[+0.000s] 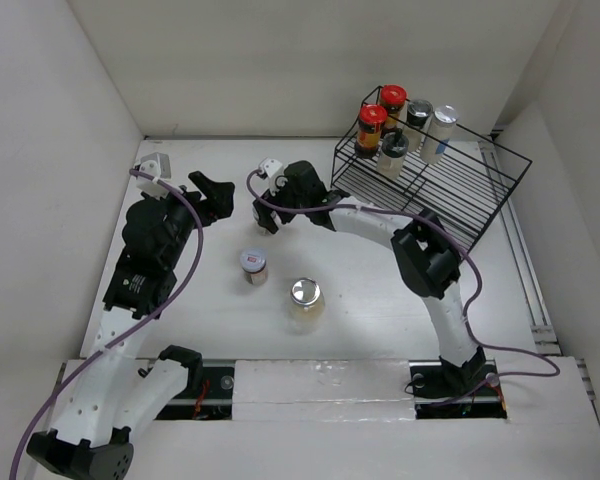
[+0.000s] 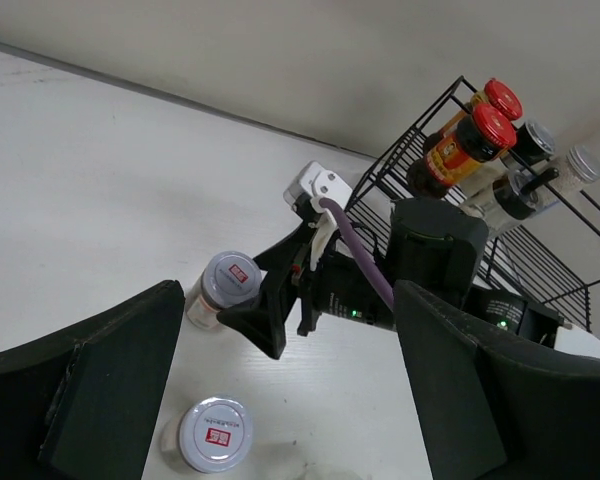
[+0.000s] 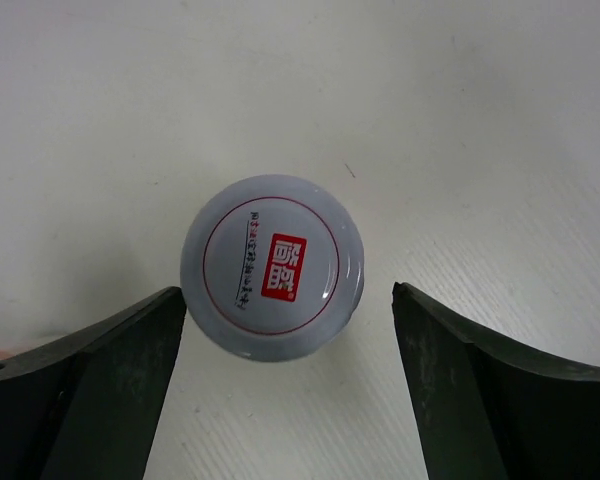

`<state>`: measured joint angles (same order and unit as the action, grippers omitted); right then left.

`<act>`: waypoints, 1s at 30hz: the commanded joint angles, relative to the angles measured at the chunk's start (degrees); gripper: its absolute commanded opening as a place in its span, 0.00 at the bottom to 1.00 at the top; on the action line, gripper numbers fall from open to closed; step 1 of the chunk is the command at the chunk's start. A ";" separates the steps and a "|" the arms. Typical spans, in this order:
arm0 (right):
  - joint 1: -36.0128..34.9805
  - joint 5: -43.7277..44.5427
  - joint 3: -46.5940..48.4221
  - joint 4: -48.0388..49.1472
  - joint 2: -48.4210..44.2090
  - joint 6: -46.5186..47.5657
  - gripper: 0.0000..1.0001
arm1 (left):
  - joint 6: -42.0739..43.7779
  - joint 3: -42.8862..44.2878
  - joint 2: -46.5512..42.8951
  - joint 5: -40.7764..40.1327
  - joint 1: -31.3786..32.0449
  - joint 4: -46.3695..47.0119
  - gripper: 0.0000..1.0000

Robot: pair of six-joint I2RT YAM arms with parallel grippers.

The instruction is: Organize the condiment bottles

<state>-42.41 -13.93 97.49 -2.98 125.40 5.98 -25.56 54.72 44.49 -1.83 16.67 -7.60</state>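
1. Found the white-capped spice jar point(image 3: 273, 265) upright on the worktop point(image 3: 480, 120), centred between the right jaws, spread wide and not yet closed on it.
2. Judged a grasp in hand: best to reach in at a slant, keep the cap centred, then pinch the glass below the cap.
3. Noted a second white-capped jar point(image 1: 253, 263) and a silver-lidded jar point(image 1: 305, 293) nearby, five bottles point(image 1: 393, 150) already in the wire rack point(image 1: 450, 200).
4. Saw the left jaws wide, empty.
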 commanded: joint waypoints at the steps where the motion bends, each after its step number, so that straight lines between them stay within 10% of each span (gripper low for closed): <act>1: -0.74 -0.13 4.97 2.80 2.21 -0.09 0.88 | -0.01 -0.67 -0.02 -0.11 -0.23 1.53 0.81; 11: -1.27 1.01 -0.10 13.78 -2.34 -0.79 0.46 | -0.01 -0.67 0.51 0.51 -0.23 2.15 0.81; 30: 14.19 20.43 -31.14 12.93 -56.57 -2.46 0.46 | -0.01 -0.67 1.13 1.74 -0.23 2.23 0.80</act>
<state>-30.39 0.36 68.25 8.51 71.96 4.47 -25.58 54.70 45.65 -1.06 16.67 -7.55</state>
